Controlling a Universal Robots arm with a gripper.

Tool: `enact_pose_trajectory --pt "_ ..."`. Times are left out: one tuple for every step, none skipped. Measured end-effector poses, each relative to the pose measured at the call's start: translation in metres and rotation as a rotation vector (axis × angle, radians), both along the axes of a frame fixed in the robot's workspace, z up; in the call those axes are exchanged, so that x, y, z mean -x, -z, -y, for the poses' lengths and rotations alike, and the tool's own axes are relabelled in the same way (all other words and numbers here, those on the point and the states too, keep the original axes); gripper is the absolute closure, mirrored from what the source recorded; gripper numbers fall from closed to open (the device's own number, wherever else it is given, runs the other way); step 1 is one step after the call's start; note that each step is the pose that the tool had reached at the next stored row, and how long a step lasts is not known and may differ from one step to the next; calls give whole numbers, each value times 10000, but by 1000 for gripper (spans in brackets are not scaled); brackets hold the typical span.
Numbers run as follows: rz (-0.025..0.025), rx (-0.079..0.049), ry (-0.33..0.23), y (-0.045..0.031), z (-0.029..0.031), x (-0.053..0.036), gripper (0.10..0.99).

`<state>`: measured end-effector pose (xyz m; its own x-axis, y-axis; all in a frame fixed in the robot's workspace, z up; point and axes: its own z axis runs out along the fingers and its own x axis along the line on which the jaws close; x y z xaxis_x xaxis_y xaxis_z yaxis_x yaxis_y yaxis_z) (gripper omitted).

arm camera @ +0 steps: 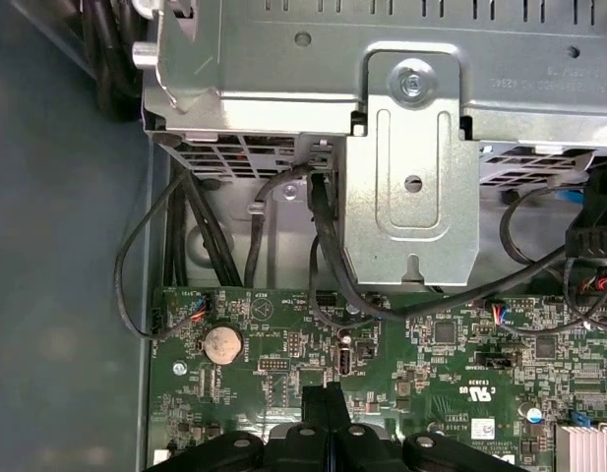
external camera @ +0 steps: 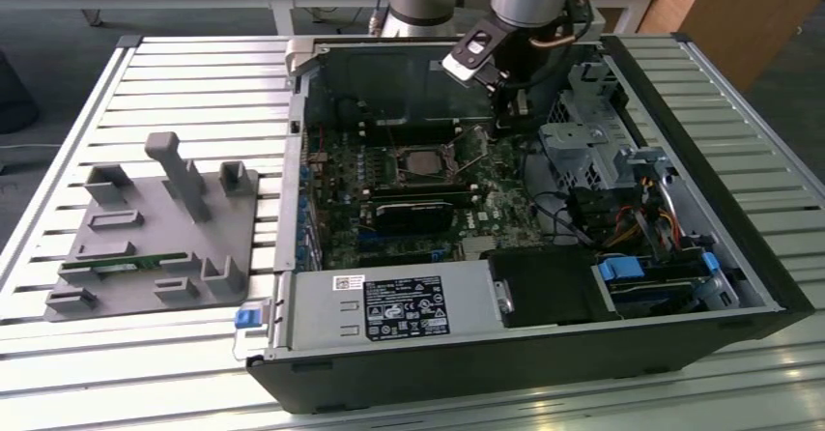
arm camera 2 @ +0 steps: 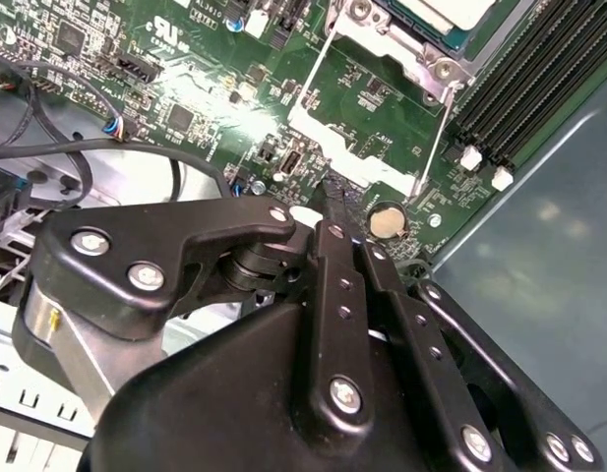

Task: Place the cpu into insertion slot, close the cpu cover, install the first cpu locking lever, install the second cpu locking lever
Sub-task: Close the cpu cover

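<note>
Your gripper [external camera: 512, 127] hangs inside the open computer case [external camera: 516, 363], just beside the insertion slot [external camera: 400, 165] on the exterior view's right. Its fingers [arm camera: 313, 408] are clenched together with nothing between them, tips low over the motherboard [arm camera: 431, 374]. The cpu [arm camera 2: 460, 12] sits in the insertion slot, its pale top uncovered. The open cpu cover reaches out from the slot toward the fingertips, and a coin battery [arm camera: 222, 343] lies near them.

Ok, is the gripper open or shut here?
Shut: in both wrist views the gripper has its fingers pressed together, nothing between them, over the motherboard.
</note>
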<state>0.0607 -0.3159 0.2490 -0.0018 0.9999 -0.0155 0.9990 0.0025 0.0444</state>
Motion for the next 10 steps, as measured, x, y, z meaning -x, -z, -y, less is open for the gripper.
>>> enact_pose_trajectory --pt "-4 0 3 6 -1 -3 980" --pt "-8 0 9 13 -2 -5 980" --pt "-11 0 14 21 -3 -6 980" --pt "-14 0 17 28 -4 -6 980" --pt "-18 0 18 35 -6 -7 980" --pt "-24 0 19 43 -7 -7 980" --pt "-33 -1 19 51 -8 -7 980" --pt "-39 0 19 55 -9 -6 980" --pt "-42 2 20 57 -9 2 980" --pt "-43 1 19 59 -9 17 980"
